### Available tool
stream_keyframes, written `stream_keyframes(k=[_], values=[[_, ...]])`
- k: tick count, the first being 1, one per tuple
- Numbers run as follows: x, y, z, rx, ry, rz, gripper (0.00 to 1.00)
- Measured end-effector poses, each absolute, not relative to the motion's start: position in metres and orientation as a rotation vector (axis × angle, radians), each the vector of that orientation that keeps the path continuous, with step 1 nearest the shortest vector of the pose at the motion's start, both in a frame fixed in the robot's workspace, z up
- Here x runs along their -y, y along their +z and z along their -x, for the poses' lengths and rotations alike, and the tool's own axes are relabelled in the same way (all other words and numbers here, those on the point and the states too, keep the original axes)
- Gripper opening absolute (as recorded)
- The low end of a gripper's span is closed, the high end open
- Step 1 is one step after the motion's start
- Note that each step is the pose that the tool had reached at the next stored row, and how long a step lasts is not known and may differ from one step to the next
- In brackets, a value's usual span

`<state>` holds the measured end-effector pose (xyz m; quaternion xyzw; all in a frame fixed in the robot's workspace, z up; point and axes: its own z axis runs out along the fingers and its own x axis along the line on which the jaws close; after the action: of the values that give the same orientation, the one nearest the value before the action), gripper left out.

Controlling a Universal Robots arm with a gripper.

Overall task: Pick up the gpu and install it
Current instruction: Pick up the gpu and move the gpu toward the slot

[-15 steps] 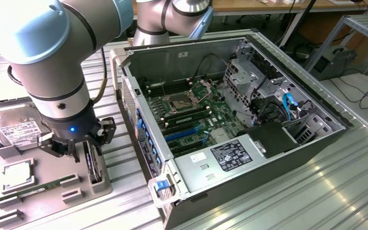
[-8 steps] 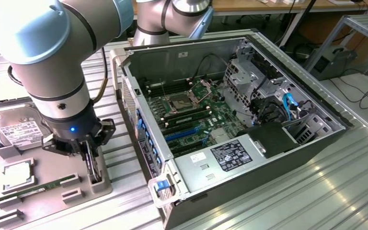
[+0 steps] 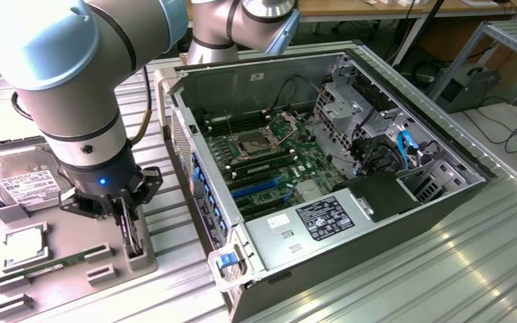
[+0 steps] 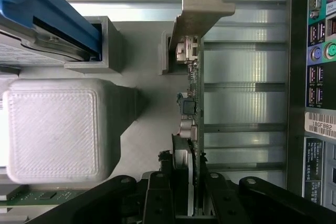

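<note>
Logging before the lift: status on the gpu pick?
Gripper low at gpu. gpu upright, edge-on, in gray holder, not yet in case. Nothing blocking seen.

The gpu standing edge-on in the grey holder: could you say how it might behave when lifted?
The gpu is probably stiff, being a circuit board. Its metal bracket likely makes that end heavier, so it may tilt. Exposed components look fragile.

Green gpu [image 4: 193, 98], edge-on, upright in grey holder [image 4: 137, 148], silver bracket [image 4: 202, 3] at 1 end, apparently pinched by hand [image 4: 185, 179]
</note>
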<state>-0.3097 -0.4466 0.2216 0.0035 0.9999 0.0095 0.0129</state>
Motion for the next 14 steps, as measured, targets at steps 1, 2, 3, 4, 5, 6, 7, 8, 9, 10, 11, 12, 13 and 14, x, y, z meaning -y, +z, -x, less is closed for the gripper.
stream_keyframes(k=[1,2,3,4,5,6,7,8,9,10,11,12,13,14], values=[[0.447,0.222,0.31,-3.116,0.03,-0.011,0.27],[0.447,0.222,0.31,-3.116,0.03,-0.011,0.27],[0.447,0.222,0.31,-3.116,0.03,-0.011,0.27],[0.447,0.222,0.31,-3.116,0.03,-0.011,0.27],[0.447,0.222,0.31,-3.116,0.03,-0.011,0.27],[0.447,0.224,0.31,-3.116,0.03,-0.011,0.27],[0.447,0.227,0.31,-3.116,0.03,-0.011,0.27],[0.447,0.231,0.31,-3.116,0.029,-0.011,0.27],[0.447,0.234,0.31,-3.116,0.03,-0.011,0.27],[0.447,0.238,0.31,-3.116,0.03,-0.011,0.27],[0.447,0.241,0.31,-3.116,0.03,-0.011,0.27],[0.447,0.245,0.31,-3.116,0.03,-0.011,0.27],[0.447,0.249,0.31,-3.116,0.03,-0.011,0.27],[0.447,0.252,0.31,-3.116,0.029,-0.011,0.27]])
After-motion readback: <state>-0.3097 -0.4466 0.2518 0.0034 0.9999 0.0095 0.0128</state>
